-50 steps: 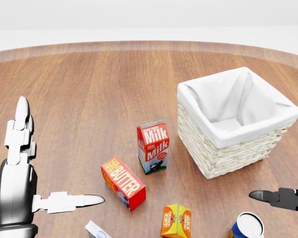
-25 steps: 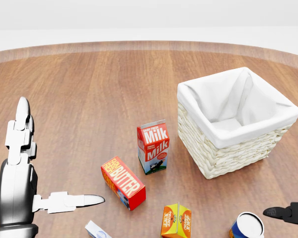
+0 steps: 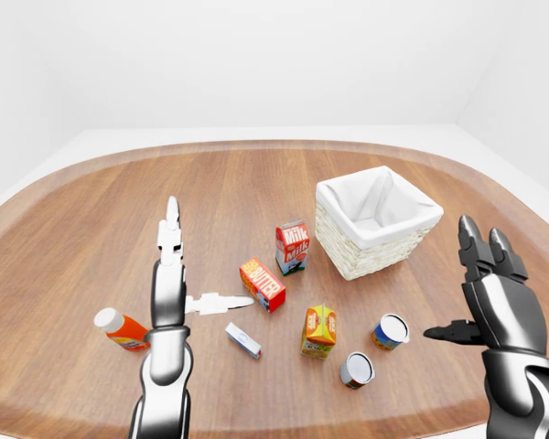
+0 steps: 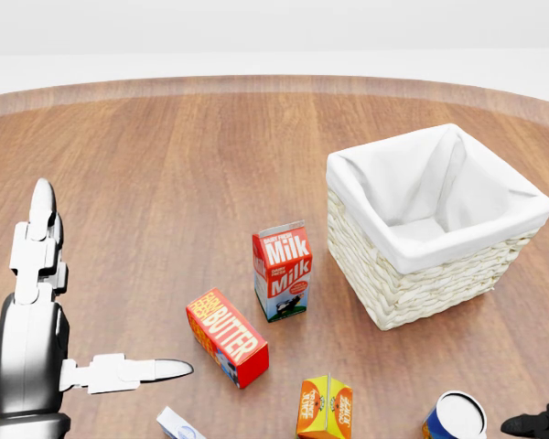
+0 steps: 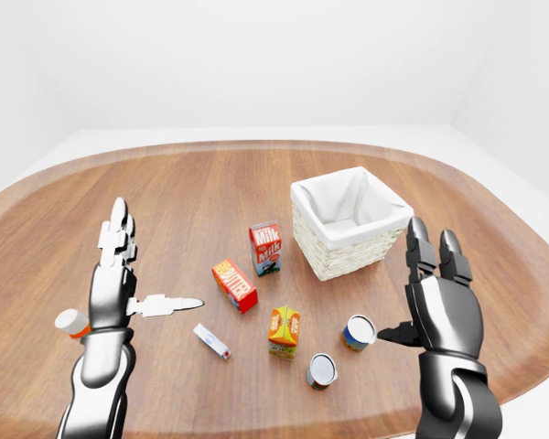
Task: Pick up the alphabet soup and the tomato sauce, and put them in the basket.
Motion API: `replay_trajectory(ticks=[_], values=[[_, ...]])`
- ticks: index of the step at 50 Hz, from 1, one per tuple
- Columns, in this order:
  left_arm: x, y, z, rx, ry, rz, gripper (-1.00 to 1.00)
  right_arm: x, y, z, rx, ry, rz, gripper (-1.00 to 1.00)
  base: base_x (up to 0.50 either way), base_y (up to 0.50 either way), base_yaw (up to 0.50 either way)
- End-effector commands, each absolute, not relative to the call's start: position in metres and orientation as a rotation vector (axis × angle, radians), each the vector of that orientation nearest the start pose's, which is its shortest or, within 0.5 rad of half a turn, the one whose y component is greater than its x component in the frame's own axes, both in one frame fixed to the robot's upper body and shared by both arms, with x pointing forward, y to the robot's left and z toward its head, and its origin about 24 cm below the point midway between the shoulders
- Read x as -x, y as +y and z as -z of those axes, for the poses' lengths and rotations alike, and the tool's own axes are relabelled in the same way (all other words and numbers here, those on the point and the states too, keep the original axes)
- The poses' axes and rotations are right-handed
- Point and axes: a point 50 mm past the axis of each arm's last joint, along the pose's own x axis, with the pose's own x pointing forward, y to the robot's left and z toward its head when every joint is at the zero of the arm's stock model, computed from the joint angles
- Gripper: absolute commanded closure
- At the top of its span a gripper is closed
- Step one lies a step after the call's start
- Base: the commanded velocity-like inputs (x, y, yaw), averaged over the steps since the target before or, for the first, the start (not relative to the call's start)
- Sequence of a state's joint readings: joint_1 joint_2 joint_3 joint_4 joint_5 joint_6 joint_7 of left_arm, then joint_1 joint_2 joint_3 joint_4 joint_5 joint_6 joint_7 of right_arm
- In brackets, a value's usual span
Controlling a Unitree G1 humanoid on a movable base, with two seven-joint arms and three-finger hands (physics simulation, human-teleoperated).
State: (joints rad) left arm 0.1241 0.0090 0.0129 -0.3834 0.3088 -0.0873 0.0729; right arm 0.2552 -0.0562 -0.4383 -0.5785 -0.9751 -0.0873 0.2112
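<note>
On the round wooden table [image 3: 91, 219], woven cloth-lined basket [image 3: 377, 222], two cylindrical cans — left hand [image 3: 169, 279], right hand [image 5: 436, 302] both released.

Two cans [image 3: 390, 331] [image 3: 356, 369], four cartons [image 3: 292, 247], one bottle [image 3: 121, 328], one basket [image 3: 377, 223].

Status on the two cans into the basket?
Nothing done: the basket looks empty. Nothing in hand: left hand and right hand are both open. Both cans stand on the table, which is which unreadable. Both pickups remain.
</note>
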Motion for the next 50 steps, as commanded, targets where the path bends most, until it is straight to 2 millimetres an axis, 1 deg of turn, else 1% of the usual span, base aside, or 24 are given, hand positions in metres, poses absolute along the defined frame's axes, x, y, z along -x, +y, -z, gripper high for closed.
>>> replay_trajectory(ticks=[1,8,13,16,24,39,50], values=[[-0.221,0.161,-0.112,-0.317,-0.356,-0.142,-1.00,-0.170,-0.252,-0.114,1.274,0.049,0.352,-1.00,0.00,0.00,0.00],[-0.221,0.161,-0.112,-0.316,-0.356,-0.143,-1.00,-0.169,-0.253,-0.111,1.300,0.071,0.358,-1.00,0.00,0.00,0.00],[-0.221,0.162,-0.111,-0.315,-0.354,-0.144,-1.00,-0.170,-0.254,-0.107,1.350,0.083,0.375,-1.00,0.00,0.00,0.00],[-0.221,0.162,-0.112,-0.313,-0.356,-0.145,-1.00,-0.171,-0.255,-0.103,1.412,0.090,0.394,-1.00,0.00,0.00,0.00],[-0.222,0.162,-0.112,-0.312,-0.360,-0.144,-1.00,-0.172,-0.253,-0.103,1.435,0.078,0.380,-1.00,0.00,0.00,0.00],[-0.221,0.162,-0.112,-0.313,-0.360,-0.143,-1.00,-0.179,-0.243,-0.091,1.601,0.023,0.373,-1.00,0.00,0.00,0.00],[-0.221,0.162,-0.112,-0.314,-0.357,-0.143,-1.00,-0.183,-0.238,-0.085,1.640,-0.007,0.343,-1.00,0.00,0.00,0.00]])
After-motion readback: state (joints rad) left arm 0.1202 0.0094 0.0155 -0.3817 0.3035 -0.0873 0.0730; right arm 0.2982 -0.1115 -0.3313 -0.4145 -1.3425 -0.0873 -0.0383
